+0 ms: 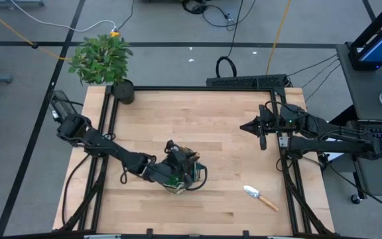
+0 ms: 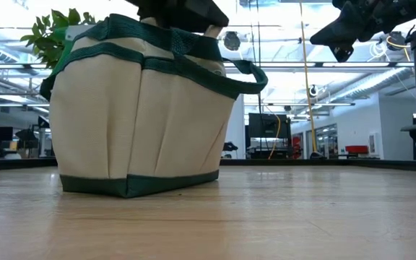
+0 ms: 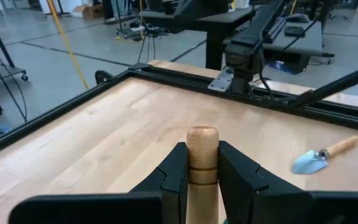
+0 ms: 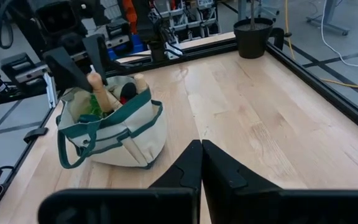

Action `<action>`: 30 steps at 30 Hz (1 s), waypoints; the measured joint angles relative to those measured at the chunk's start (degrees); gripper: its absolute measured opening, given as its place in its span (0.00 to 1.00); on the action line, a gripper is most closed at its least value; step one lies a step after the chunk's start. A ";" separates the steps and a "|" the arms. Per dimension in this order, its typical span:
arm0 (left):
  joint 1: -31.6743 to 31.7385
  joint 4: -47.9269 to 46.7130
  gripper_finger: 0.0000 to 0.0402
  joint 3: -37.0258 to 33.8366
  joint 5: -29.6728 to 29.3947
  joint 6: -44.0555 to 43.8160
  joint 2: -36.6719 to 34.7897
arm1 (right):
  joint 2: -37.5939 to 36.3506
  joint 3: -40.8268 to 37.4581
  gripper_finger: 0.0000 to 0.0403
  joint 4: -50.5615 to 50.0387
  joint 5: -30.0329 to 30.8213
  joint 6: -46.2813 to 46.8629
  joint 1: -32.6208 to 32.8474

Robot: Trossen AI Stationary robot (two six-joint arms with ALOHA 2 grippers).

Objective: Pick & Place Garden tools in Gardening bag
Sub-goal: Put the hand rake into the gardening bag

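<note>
The beige gardening bag (image 1: 183,174) with dark green trim stands on the table near its middle front; it also shows in the low view (image 2: 136,115) and the right wrist view (image 4: 114,134). Wooden handles and something red and green stick up inside it. My left gripper (image 3: 202,171) is over the bag, shut on a wooden tool handle (image 4: 98,87). A wooden-handled metal trowel (image 1: 260,197) lies flat on the table at the front right. My right gripper (image 4: 201,163) is shut and empty, held above the table near its right edge (image 1: 254,126). My left gripper pinches the wooden handle near its rounded free end (image 3: 202,146) between its two fingers, one on each side. It comes from the table's left, slanting down. The handle stands tilted in the bag's mouth; its lower part is hidden inside the bag.
A leafy green plant (image 1: 103,58) in a black pot (image 1: 123,91) stands at the table's far left corner. A black frame rail (image 1: 197,88) runs around the table. Bare wood lies between the bag and my right gripper.
</note>
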 joint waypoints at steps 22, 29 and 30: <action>4.02 10.38 0.15 -0.02 2.32 6.94 0.11 | 0.00 0.00 0.00 0.00 0.02 0.00 -0.02; 4.91 4.97 0.15 -0.02 4.46 6.40 0.11 | 0.02 0.00 0.00 0.00 0.02 0.00 -0.01; 4.91 4.26 0.15 -0.02 4.52 6.35 0.11 | 0.00 0.00 0.00 0.00 0.02 0.00 0.00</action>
